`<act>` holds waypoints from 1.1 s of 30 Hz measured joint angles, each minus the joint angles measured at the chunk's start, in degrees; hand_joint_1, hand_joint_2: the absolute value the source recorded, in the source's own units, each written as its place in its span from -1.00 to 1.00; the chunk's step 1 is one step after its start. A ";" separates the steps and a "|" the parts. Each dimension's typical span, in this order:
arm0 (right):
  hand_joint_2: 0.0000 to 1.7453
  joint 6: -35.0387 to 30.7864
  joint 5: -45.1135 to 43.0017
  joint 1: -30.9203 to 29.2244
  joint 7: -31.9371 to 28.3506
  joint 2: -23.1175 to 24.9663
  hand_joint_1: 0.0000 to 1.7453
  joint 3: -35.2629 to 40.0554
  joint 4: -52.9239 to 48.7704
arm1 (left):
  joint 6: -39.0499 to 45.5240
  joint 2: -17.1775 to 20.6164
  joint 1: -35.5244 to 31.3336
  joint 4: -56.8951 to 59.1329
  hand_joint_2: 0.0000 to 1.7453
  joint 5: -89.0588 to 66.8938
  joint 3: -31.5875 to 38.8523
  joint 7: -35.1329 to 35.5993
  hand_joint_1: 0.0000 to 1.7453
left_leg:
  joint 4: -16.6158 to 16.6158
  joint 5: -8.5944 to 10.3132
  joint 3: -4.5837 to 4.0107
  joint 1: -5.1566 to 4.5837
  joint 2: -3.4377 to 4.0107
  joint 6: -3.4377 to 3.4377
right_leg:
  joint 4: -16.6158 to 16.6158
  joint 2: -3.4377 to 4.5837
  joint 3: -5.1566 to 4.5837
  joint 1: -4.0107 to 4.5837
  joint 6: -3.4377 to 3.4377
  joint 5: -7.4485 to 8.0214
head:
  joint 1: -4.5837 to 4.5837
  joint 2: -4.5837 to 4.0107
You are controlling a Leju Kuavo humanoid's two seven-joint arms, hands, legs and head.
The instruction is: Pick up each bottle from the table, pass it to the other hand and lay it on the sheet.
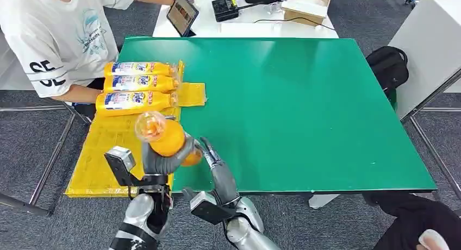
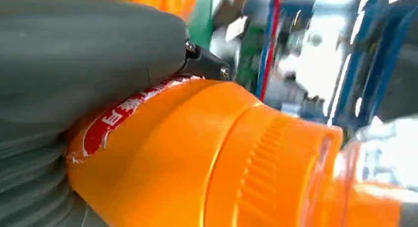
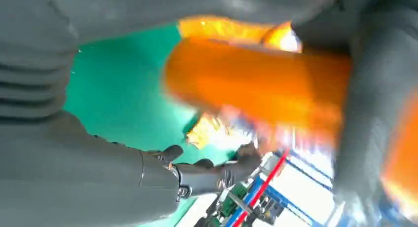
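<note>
Tablet [image 1: 182, 13], black device [image 1: 225, 8] and cardboard box [image 1: 307, 4] on white table [image 1: 239, 28]; black backpack [image 1: 388, 65] on floor; person [image 1: 60, 32] seated nearby.

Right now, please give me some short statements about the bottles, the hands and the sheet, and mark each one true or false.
1. Three bottles lie on the yellow sheet. True.
2. The left hand holds an orange bottle. True.
3. The held bottle lies flat on the green table. False: it is lifted off the surface, its clear cap end toward the camera.
4. The right hand is far from the held bottle, over the table's right edge. False: it is just beside the bottle, close to the left hand.
5. A person sits at the sheet side of the table. True.
6. The tablet lies on the yellow sheet. False: it stands on the white table beyond.
</note>
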 measured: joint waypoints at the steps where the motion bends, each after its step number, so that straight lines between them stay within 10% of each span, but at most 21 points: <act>1: -1.00 0.39 -0.70 0.32 -0.02 -0.09 -1.00 -0.15 -1.51 | 4.18 0.35 -0.68 0.11 1.00 -3.15 0.70 -0.55 1.00 | 0.00 0.00 0.00 0.00 0.01 0.00 | 0.01 0.01 0.00 0.00 -0.01 0.01 | 0.02 0.00; 7: -1.00 -4.24 -6.01 2.15 -2.64 -0.35 -1.00 -2.21 -11.82 | 24.60 4.64 -5.33 5.16 1.00 -31.07 6.89 1.93 1.00 | 0.00 0.07 0.03 0.02 -0.01 -0.06 | 0.05 0.00 -0.03 0.01 -0.02 0.01 | 0.00 0.00; 16: -1.00 -12.00 -8.28 5.30 -2.80 -2.18 -1.00 -4.57 -27.63 | 26.65 9.07 -11.71 18.82 1.00 -81.70 20.65 17.69 1.00 | 0.00 0.07 0.03 0.01 0.07 -0.06 | 0.05 0.05 -0.08 0.00 -0.02 0.02 | 0.00 0.00; 29: -1.00 -11.41 -11.43 5.98 -2.80 -2.51 -1.00 -5.88 -33.91 | 20.46 18.06 -20.97 43.61 1.00 -88.36 17.35 27.63 1.00 | 0.00 0.07 0.01 0.03 0.02 -0.06 | 0.09 0.05 -0.04 0.00 -0.02 0.02 | 0.02 0.00; 30: 1.00 -11.24 -11.36 5.97 -2.80 -2.51 -1.00 -5.88 -33.85 | 19.81 18.31 -21.63 44.50 1.00 -88.36 17.11 27.65 1.00 | 0.00 0.07 0.01 0.03 -0.03 -0.06 | 0.08 0.02 0.00 0.00 -0.02 0.01 | 0.04 0.00; 32: 1.00 -10.89 -11.25 5.97 -2.80 -2.51 -1.00 -5.81 -33.67 | 18.78 18.62 -22.40 45.62 1.00 -88.25 16.83 27.65 1.00 | 0.00 0.07 0.03 0.02 -0.04 -0.06 | 0.08 0.02 0.02 0.00 -0.02 0.01 | 0.02 0.00; 33: 1.00 -10.80 -11.21 5.97 -2.80 -2.51 -1.00 -5.79 -33.54 | 18.39 18.75 -22.56 46.08 1.00 -88.07 16.81 27.63 0.22 | 0.00 0.07 0.04 0.03 -0.02 -0.06 | 0.08 0.02 0.02 0.01 -0.02 0.01 | 0.02 0.00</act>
